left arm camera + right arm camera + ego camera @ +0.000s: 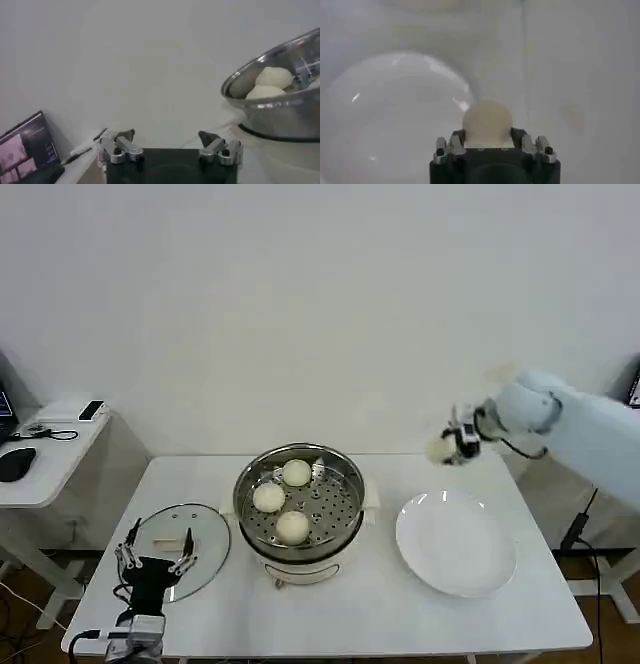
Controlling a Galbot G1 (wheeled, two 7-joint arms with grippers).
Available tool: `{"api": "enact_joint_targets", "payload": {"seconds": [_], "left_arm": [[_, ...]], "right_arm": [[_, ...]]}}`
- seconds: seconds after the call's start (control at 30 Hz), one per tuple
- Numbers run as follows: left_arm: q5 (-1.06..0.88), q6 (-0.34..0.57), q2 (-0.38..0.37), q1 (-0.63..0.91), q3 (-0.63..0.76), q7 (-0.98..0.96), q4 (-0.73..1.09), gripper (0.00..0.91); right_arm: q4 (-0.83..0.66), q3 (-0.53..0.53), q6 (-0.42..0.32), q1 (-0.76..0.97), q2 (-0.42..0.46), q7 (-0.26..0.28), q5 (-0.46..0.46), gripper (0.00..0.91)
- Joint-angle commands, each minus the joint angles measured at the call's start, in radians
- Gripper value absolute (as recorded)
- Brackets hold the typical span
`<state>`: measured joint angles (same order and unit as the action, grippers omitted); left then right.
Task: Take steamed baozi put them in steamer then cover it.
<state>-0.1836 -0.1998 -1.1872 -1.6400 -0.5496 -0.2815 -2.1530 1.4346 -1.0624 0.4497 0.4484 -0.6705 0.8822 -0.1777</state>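
Note:
Three steamed baozi (291, 500) lie on the perforated tray of the steamer (345, 482), a shiny steel pot on a white base at the table's middle. Two of these baozi (273, 78) show over the steamer rim (270, 102) in the left wrist view. My right gripper (446, 447) hangs in the air above the table's far right, over the plate's far edge, shut on a fourth baozi (487, 122). The cover (203, 549), a glass lid with a cream handle, lies flat on the table left of the steamer. My left gripper (155, 562) hovers open over the cover's near edge.
A white plate (457, 542) lies on the table right of the steamer, and its rim (395, 95) shows below my right gripper. A side desk (50, 444) with a mouse and small devices stands at the far left. A laptop screen (27, 147) stands beyond the table.

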Motion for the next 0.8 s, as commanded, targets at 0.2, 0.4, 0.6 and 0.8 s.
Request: {"api": "enact_joint_targets", "payload": {"seconds": [0.2,0.4,0.6,0.8], "left_arm": [[0.001,-0.004,-0.005,-0.004,-0.016,0.002,-0.01,0.907],[0.002,-0.004,-0.018,-0.013,-0.033,0.003,-0.021,0.907],[0.002,-0.003,-0.026,-0.02,-0.045,0.003,-0.021,0.907],[0.002,-0.005,-0.03,-0.019,-0.05,0.005,-0.029,0.907]], "right_arm": [[0.038,-0.168,0.223,0.196,-0.397,-0.225,-0.424,0.635],[0.032,-0.182,0.272,0.125,-0.46,-0.252,-0.445,0.635],[0.021,-0.186,0.278,0.041,-0.464,-0.262,-0.436,0.635],[0.02,-0.197,0.277,-0.008,-0.441,-0.253,-0.39,0.635]]}}
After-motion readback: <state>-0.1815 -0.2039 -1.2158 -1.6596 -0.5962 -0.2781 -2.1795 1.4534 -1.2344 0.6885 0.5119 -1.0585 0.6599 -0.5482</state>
